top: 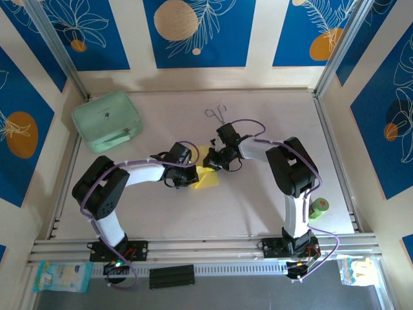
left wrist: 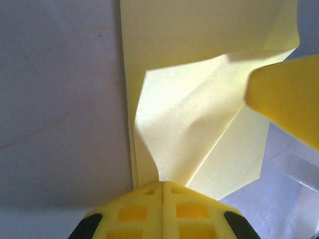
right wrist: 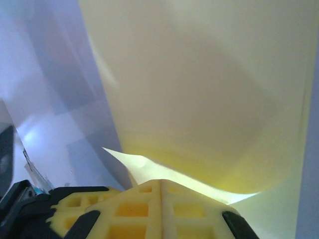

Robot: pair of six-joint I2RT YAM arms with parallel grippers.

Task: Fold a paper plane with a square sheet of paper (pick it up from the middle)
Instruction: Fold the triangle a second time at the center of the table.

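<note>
The yellow square sheet of paper [top: 208,174], partly folded, lies in the middle of the table between both grippers. In the left wrist view a raised, creased flap of the paper [left wrist: 194,124] runs into my left gripper [left wrist: 163,182], whose jaws are shut on it. A yellow finger of the other gripper [left wrist: 289,99] reaches in at the upper right. In the right wrist view the paper [right wrist: 199,84] curves up close in front of my right gripper [right wrist: 160,181], which is shut on a corner of it. From above, the left gripper [top: 188,172] and right gripper [top: 213,159] meet over the sheet.
A mint-green rounded case [top: 106,121] sits at the back left. Thin metal scissors [top: 218,113] lie at the back centre. A green roll [top: 319,208] stands by the right arm's base. Metal rails [top: 193,247] border the table.
</note>
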